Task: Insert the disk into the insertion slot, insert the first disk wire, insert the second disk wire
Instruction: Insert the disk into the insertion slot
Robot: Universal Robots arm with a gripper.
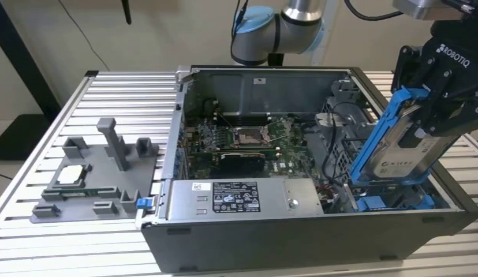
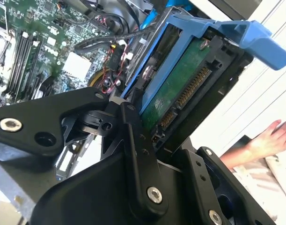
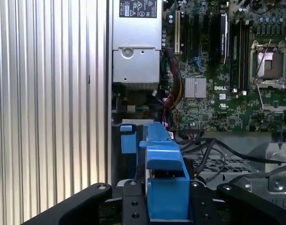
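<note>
The gripper (image 1: 428,118) is pinching the disk (image 1: 393,156), holding it steeply tilted. Its lower end is hanging near the insertion slot (image 1: 389,202).

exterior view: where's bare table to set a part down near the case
Bare ribbed table lies behind the grey fixture, bordered by the case wall on the exterior view's right. A narrow strip runs in front of the fixture. Crowded: the case's end at the view's right, where the claw holds the disk tilted over the slot among cables.
</note>
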